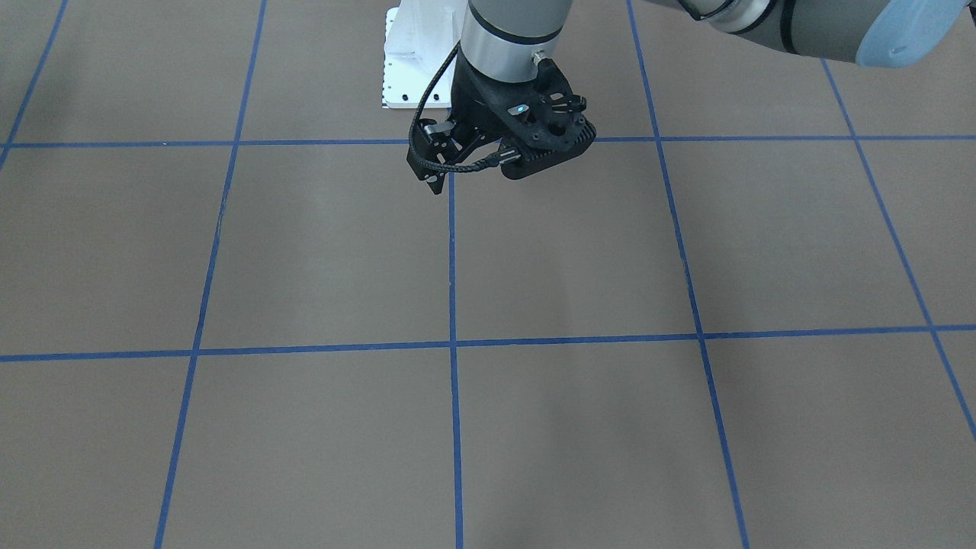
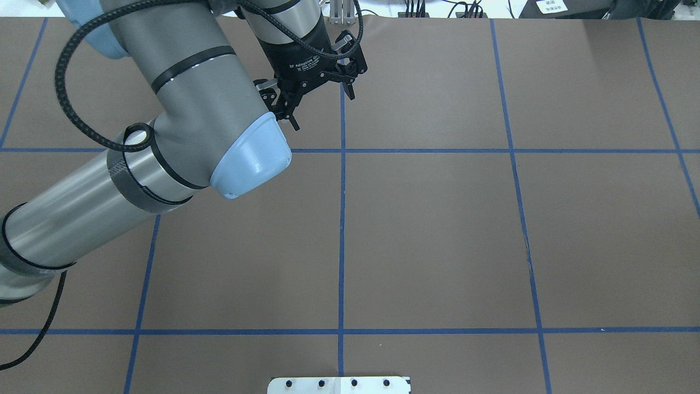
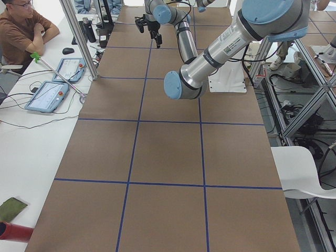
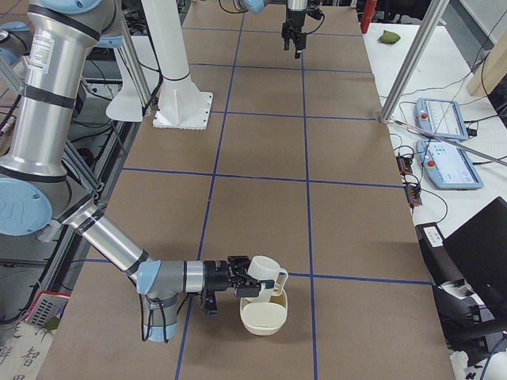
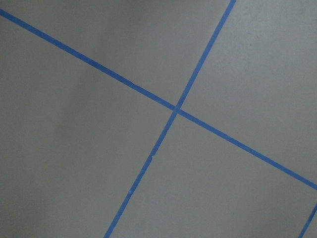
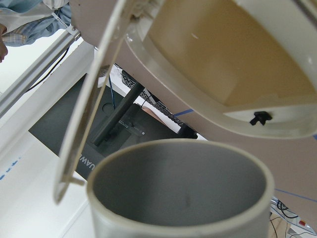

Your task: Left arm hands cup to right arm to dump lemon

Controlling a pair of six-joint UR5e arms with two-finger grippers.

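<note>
The white cup (image 4: 265, 273) hangs tilted, mouth down, over a cream bowl (image 4: 264, 321) near the table's end, at the tip of my right gripper (image 4: 244, 275). From this side view I can tell that gripper is shut on the cup. In the right wrist view the cup (image 6: 181, 191) fills the bottom, its grey inside bare, with the bowl (image 6: 183, 87) just beyond. I cannot make out the lemon. My left gripper (image 2: 322, 106) hovers open and empty above the table's far middle, also seen in the front view (image 1: 457, 164).
A white base plate (image 2: 339, 384) sits at the robot's side of the table. Beside the table a person (image 3: 21, 26) sits near two tablets (image 3: 47, 94). A metal pole (image 4: 412, 63) stands at the table's edge, and a white chair (image 3: 310, 173) on the other side.
</note>
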